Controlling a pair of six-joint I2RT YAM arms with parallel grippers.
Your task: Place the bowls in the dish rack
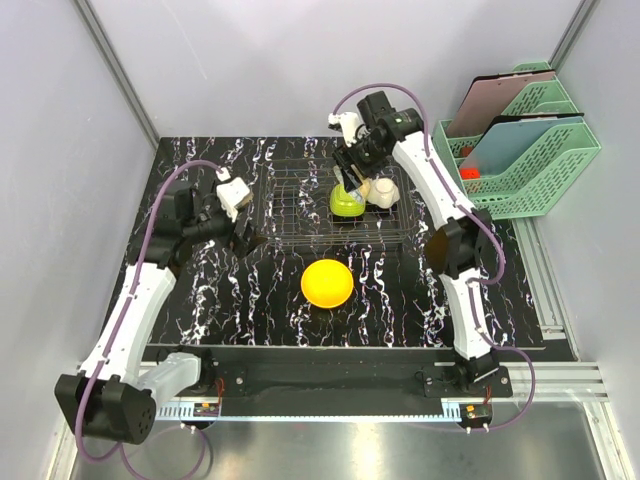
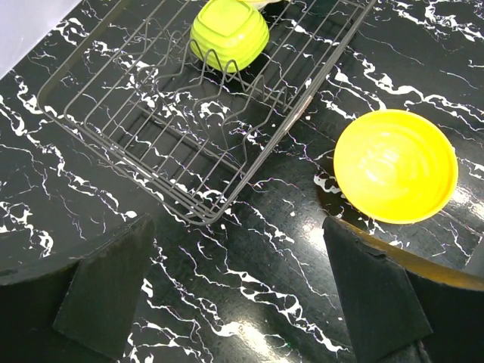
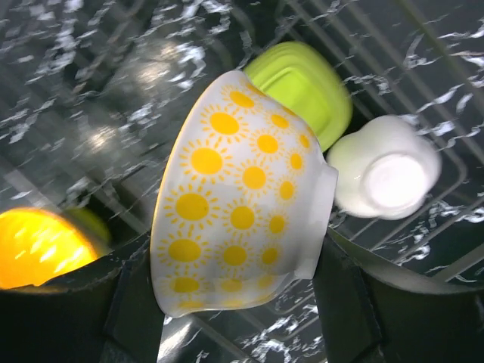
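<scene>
Right jaws clamp sun-patterned bowl [image 3: 242, 197] over dish rack [image 2: 121, 159]; next: seat beside lime bowl [image 3: 302, 87], release. Left jaws wide, empty.

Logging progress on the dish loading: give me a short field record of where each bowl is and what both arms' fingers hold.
in dish rack: lime green bowl, white bowl
held over rack: sun-patterned bowl, between right fingers
on table: yellow bowl, near side of rack
left fingers: open, empty, near rack's left end
</scene>
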